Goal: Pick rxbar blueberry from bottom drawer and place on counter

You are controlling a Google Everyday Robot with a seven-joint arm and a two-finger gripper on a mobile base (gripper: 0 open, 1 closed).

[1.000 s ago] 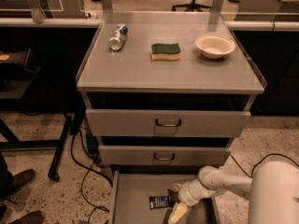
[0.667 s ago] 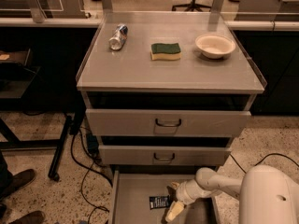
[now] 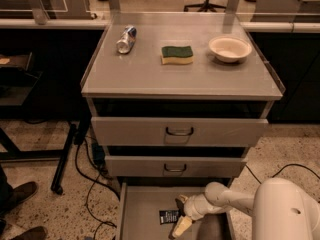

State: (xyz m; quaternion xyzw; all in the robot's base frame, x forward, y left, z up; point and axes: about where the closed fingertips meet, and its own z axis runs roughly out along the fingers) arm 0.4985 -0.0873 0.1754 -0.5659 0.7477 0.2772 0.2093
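one bar to fetch: the rxbar blueberry point(image 3: 169, 216) lies flat on the floor of the bottom drawer point(image 3: 142, 209), near its middle, not yet lifted. gripper point(image 3: 180, 215) sits low inside the drawer, just beside the bar's right end, jaws apparently spread and holding nothing. risk: the bar is thin and flat, so closing too high could pinch air or skid it left. second risk: lifting under the middle drawer point(image 3: 175, 166) front could clip it. versus a second ago: gripper edged left toward bar; bar unmoved. counter point(image 3: 150, 79) awaits.
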